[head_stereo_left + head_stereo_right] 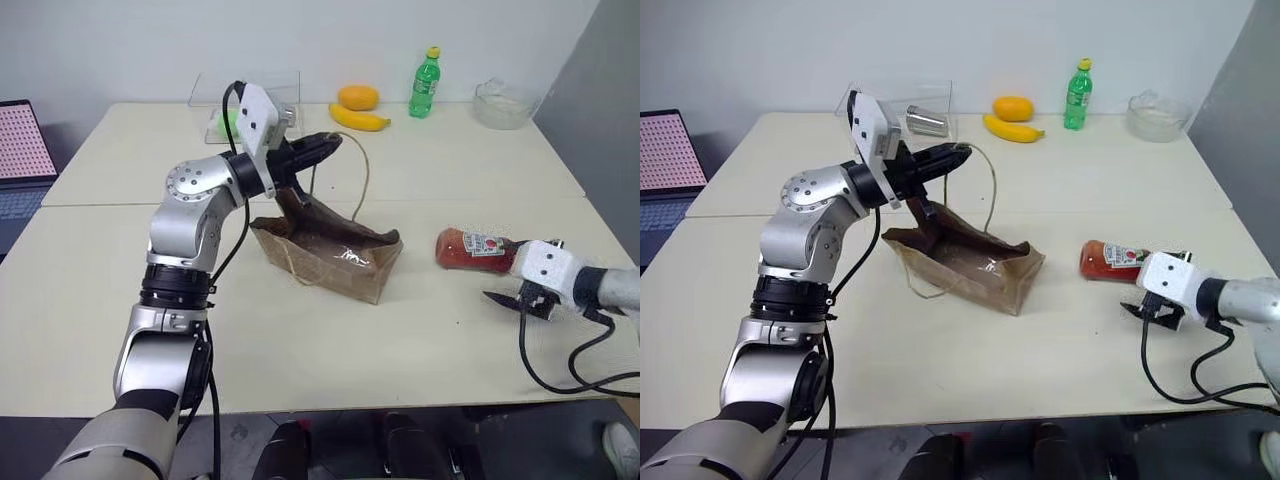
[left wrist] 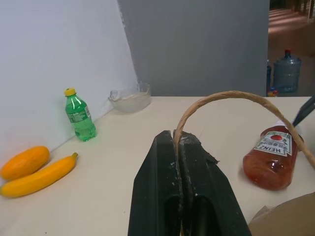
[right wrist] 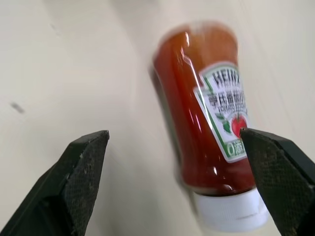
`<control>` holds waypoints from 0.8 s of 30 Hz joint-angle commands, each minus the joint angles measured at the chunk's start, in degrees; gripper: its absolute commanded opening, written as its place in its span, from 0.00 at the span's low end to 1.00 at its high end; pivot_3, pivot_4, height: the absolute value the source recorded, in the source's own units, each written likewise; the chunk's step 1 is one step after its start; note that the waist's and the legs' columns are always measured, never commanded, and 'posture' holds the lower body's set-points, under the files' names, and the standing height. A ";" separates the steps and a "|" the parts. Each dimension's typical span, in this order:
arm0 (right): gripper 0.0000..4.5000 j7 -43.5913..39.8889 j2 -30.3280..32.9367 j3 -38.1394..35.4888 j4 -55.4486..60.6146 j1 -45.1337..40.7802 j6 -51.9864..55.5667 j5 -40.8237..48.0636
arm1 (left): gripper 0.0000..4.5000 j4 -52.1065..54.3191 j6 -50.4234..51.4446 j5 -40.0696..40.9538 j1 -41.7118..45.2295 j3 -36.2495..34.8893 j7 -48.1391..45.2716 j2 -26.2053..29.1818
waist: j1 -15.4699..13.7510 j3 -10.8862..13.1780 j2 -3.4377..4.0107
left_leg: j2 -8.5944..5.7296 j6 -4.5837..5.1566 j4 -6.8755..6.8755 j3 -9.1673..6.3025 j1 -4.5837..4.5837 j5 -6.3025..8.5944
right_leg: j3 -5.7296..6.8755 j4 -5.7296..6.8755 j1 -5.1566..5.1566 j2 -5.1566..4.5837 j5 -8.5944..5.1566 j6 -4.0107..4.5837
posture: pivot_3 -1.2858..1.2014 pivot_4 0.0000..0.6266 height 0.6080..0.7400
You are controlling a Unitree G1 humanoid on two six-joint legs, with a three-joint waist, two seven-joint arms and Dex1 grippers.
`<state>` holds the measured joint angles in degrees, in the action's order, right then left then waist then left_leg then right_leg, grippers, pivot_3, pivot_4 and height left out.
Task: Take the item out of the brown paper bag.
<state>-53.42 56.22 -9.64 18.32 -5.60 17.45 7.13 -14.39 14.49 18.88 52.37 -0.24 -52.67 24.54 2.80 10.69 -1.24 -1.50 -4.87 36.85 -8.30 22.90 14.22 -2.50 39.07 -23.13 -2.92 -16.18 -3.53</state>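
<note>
While left pincer (image 2: 179, 147) pinches bag handle (image 2: 221, 98), right pincer (image 3: 179, 162) gapes around ketchup bottle (image 3: 206, 113).

Creased matt paper bag (image 1: 335, 262), glossy plastic ketchup bottle (image 3: 206, 123)

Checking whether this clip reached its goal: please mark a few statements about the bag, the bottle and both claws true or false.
1. The small red ketchup bottle lies on the table outside the creased brown paper bag. True.
2. The left claw is open. False: shut on the bag's tan cord handle.
3. The right claw grips the bottle. False: its jaws stand open.
4. A green soda bottle stands at the table's far edge. True.
</note>
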 commanded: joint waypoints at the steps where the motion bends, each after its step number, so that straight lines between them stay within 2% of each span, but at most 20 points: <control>1: 0.99 5.99 -7.68 -7.21 17.23 0.72 8.73 14.64 | 0.00 -0.23 -1.45 0.01 2.12 -0.45 -1.01 0.58 | 0.13 0.00 0.00 | 0.00 0.13 0.01 0.00 -0.02 0.07 | 0.00 0.02 0.02 0.00 0.01 -0.01 | 0.52 0.24 1.00; 4: 0.99 13.01 -14.05 -7.59 26.48 -1.22 15.89 23.02 | 0.00 -1.18 -1.29 0.07 2.71 -0.39 -2.75 1.45 | 0.20 0.00 0.01 | 0.08 0.16 0.08 -0.05 -0.03 0.09 | 0.01 0.08 0.05 0.09 0.04 0.01 | 0.52 0.24 1.00; 7: 1.00 21.98 -20.84 -2.76 32.76 -4.73 20.67 27.09 | 0.13 -2.11 -0.41 -0.53 3.68 -0.24 -4.69 3.67 | 0.27 0.00 0.00 | 0.09 0.17 0.13 -0.04 -0.03 0.09 | 0.00 0.04 0.06 0.11 0.13 0.00 | 0.52 0.24 1.00; 10: 1.00 25.08 -22.95 0.09 32.86 -6.09 22.24 26.54 | 0.33 -1.83 0.70 -0.36 4.22 -0.50 -6.64 6.31 | 0.25 -0.01 0.00 | 0.08 0.17 0.11 -0.08 -0.03 0.09 | 0.03 0.05 0.06 0.12 0.13 0.00 | 0.52 0.24 1.00; 17: 1.00 25.32 -23.48 2.77 28.05 -8.88 19.10 24.63 | 0.82 2.82 3.37 0.97 1.11 -2.95 -5.93 10.71 | 0.32 -0.01 0.00 | 0.08 0.19 0.08 -0.08 -0.03 0.10 | 0.03 0.02 0.04 0.13 0.13 0.00 | 0.52 0.24 1.00; 22: 1.00 27.19 -25.81 2.80 25.69 -9.83 14.83 22.33 | 0.82 12.76 6.99 2.61 -6.98 -9.05 2.74 11.09 | 0.58 -0.01 0.01 | 0.17 0.19 0.04 -0.06 -0.06 0.10 | 0.00 0.06 0.01 0.17 0.13 0.01 | 0.52 0.24 1.00; 24: 1.00 29.23 -27.93 2.77 26.20 -6.22 11.50 19.48 | 0.82 23.73 8.90 1.93 -17.53 -13.57 11.79 8.05 | 0.61 -0.07 0.09 | 0.21 0.19 0.01 -0.07 -0.06 0.10 | -0.01 0.03 -0.02 0.20 0.13 0.02 | 0.52 0.24 1.00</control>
<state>-25.74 29.05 -6.01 43.10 -13.37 31.97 28.21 2.36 22.46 20.34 38.46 -10.56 -46.27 33.56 3.42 10.63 -1.15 -1.29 -4.68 36.84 -8.32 22.82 14.32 -2.58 39.10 -23.14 -2.74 -16.05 -3.51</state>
